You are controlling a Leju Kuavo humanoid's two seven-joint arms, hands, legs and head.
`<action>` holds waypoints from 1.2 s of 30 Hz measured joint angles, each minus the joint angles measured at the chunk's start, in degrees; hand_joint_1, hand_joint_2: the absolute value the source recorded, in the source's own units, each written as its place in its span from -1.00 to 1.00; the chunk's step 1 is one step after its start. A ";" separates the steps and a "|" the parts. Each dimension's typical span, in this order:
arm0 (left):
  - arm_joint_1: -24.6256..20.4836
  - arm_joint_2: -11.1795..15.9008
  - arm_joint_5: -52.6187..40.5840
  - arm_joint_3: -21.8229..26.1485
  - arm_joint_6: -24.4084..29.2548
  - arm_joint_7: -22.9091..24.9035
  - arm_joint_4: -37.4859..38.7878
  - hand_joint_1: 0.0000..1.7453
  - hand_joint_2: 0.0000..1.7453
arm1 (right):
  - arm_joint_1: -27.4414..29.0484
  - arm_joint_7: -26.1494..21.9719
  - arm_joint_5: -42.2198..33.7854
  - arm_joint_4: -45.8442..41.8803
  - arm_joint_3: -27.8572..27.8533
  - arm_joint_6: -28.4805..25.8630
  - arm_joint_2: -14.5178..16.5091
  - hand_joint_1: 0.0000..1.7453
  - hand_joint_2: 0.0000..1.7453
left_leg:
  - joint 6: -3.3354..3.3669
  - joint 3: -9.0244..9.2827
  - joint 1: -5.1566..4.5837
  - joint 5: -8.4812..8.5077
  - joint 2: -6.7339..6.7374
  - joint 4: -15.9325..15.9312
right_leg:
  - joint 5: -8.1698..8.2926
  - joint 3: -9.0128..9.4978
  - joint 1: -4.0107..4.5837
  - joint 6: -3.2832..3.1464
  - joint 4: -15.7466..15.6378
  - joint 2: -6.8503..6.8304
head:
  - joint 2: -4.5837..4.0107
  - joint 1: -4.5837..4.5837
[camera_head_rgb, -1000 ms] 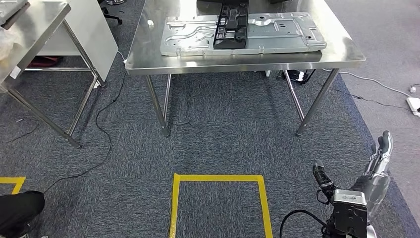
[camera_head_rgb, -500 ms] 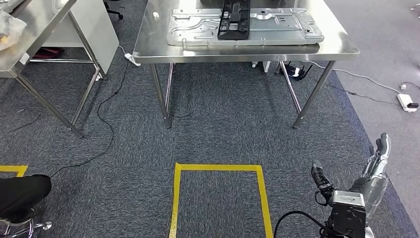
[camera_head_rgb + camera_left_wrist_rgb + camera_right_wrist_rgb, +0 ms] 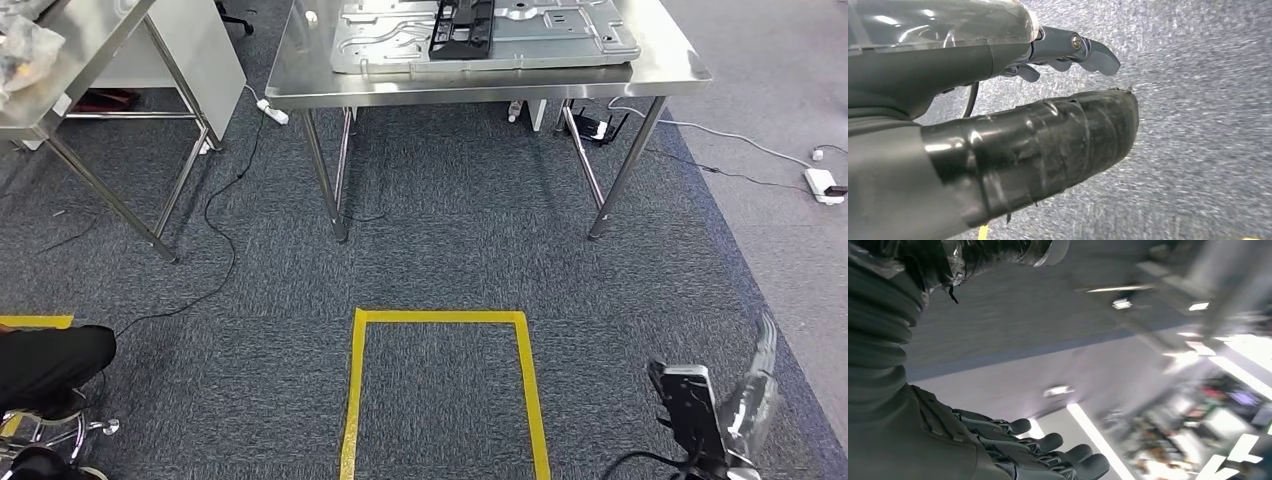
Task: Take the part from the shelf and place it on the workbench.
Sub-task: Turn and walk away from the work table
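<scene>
Currently both hands, right hand [image 3: 752, 400] and left hand [image 3: 998, 100], are hanging empty, fingers [image 3: 1048, 450] loosely apart; black part [image 3: 461, 22] is lying on the tabletop [image 3: 480, 80], upper centre.

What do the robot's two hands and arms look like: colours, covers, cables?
The left hand has a thick thumb wrapped in glossy black tape, dark grey fingers and a shiny clear-grey shell. The right hand has a grey ribbed cover and dark fingers. In the head view, the right arm carries a black box and a black cable.

Head view high, facing down-forward; wrist views close, blurred.
</scene>
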 joint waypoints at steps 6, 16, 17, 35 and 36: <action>-0.22 -0.03 -0.21 0.01 0.05 0.26 -0.02 -1.00 -1.00 | -4.66 -2.11 2.83 22.52 -17.36 1.40 -0.13 -1.00 1.00 | 1.49 4.15 -0.16 0.52 0.08 -10.11 | 1.08 -1.26 0.00 1.92 -0.05 -0.05 | 0.00 0.10; -0.30 -0.27 -1.01 0.01 -0.13 0.54 -0.01 -1.00 -1.00 | -7.91 9.06 11.74 56.84 -34.85 -4.38 -3.84 -1.00 1.00 | 1.41 -4.88 -0.18 4.04 0.62 -4.95 | -5.74 5.90 -1.05 3.26 3.91 0.50 | 0.00 0.08; -0.38 -0.27 -1.03 0.01 -0.13 0.54 -0.02 -1.00 -1.00 | -8.22 9.23 11.91 58.32 -35.25 -4.53 -3.92 -1.00 1.00 | 1.09 -5.25 -0.28 4.22 0.70 -4.47 | -6.56 7.12 -0.96 2.97 1.76 0.60 | 0.00 0.07; -0.73 0.03 -1.76 -0.12 -0.07 -0.41 -0.06 -1.00 -1.00 | -9.95 29.61 17.30 70.44 -39.87 8.48 2.26 -1.00 -1.00 | 1.23 8.74 -0.42 -3.23 0.21 -11.03 | 3.79 -2.63 -0.37 1.31 0.32 0.03 | 0.00 -0.09; -0.69 -0.03 -1.69 -0.12 -0.07 -0.67 -0.06 -1.00 -1.00 | -10.01 29.21 17.18 70.59 -40.14 8.89 2.47 -1.00 -1.00 | 1.60 8.27 -0.35 -2.51 0.30 -11.11 | 3.51 -2.91 -0.42 1.59 0.62 0.10 | 0.00 -0.10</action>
